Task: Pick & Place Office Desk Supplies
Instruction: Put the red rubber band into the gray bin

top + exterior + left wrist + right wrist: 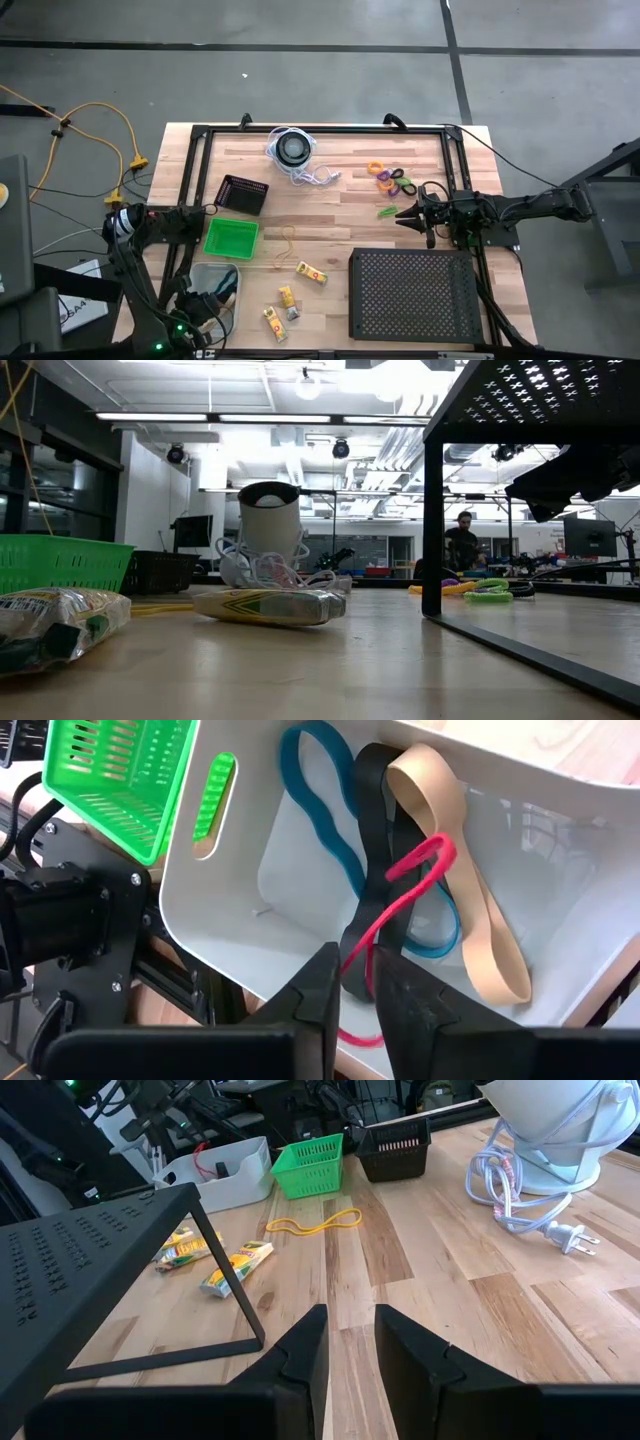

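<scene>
My left gripper (356,982) hangs over the white bin (228,925) at the table's near left (214,292), fingers pointing down, a narrow gap between them. In the bin lie blue (320,810), black (375,830) and tan (470,910) rubber bands. A red band (418,870) is held up above them between my left fingertips. A yellow band (288,240) and three yellow packets (312,272) lie on the wood. Coloured rings (392,180) lie at the far right, beside my right gripper (405,213), which is slightly open and holds nothing (350,1335). My left gripper comes from above, pointing steeply down into the bin. The red band's lower run (362,955) passes between the two fingertips, and its upper loop sticks out in the air above the black and tan bands.
A green basket (231,238) and a black basket (242,193) stand beyond the bin. A large black perforated stand (412,295) fills the near right. A white lamp-like cylinder with a white coiled cord (293,150) sits at the far edge.
</scene>
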You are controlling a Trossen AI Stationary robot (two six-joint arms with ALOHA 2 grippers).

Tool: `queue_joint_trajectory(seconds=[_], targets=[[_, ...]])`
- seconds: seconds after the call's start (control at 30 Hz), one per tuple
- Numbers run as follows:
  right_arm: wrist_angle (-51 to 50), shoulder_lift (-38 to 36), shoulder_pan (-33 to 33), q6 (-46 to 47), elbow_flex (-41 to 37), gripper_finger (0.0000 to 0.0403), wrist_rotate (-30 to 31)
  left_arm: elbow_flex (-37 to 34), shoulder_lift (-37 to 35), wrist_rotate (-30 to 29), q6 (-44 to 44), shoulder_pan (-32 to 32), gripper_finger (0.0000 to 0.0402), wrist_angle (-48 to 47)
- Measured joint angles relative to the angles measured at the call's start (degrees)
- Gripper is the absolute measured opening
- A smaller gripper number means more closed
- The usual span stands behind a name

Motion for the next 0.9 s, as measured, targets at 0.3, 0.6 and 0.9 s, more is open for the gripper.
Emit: queue_joint_trajectory(seconds=[0.3,0.6,0.9], targets=[[-0.01,0.0,-0.01,0.0,-0.01,0.0073,0.0,0.02,0.0,1.0,-0.33,0.02,0.0058,-0.01],[-0.02,0.01,0.0,0.01,0.0,0.0073,-0.02,0.02,0.0,1.23,0.83,0.0,0.0058,0.01],[-0.01,0.0,-0.02,0.0,-0.02,0.0073,0.0,0.07,-0.13,1.16,1.42,0.06,0.009,1.34]])
